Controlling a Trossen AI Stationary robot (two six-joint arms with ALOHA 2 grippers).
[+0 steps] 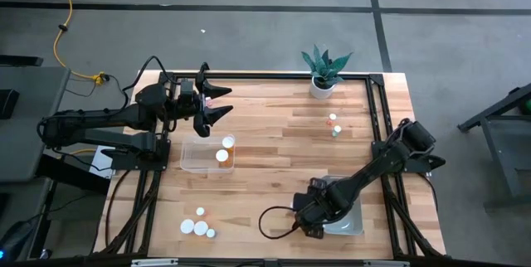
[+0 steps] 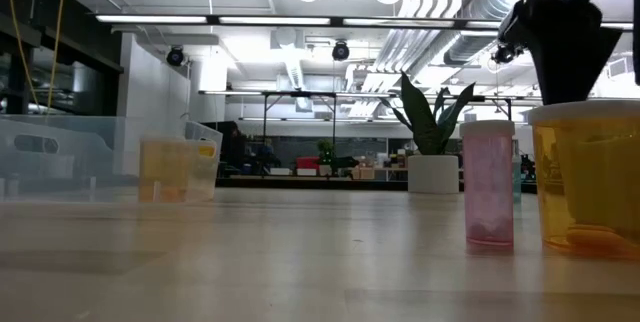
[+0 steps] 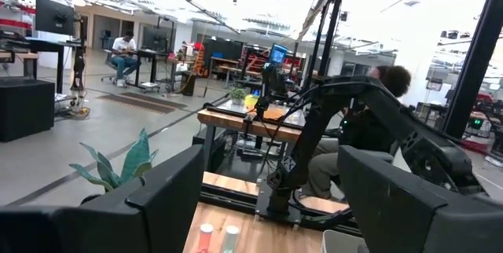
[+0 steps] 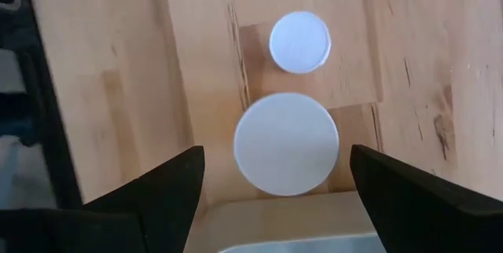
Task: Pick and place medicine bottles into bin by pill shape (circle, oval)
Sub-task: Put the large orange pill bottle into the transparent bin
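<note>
Wooden planks of the table (image 1: 274,159) run under both arms, with grey floor all round. Nearest the front edge, a cluster of white-capped medicine bottles (image 1: 197,227) stands on the left side. To the right of it the right gripper (image 4: 275,182) hangs with its fingers spread wide and empty above two white caps (image 4: 287,143), beside a clear bin (image 1: 353,221). Farther in, a second clear bin (image 1: 207,155) holds two bottles (image 1: 224,149). Just beyond it the left gripper (image 1: 217,105) hovers above the table, its fingers wide apart and gripping nothing. Two more small bottles (image 1: 334,124) stand apart near the far right, in front of a potted plant (image 1: 323,72) at the far edge.
</note>
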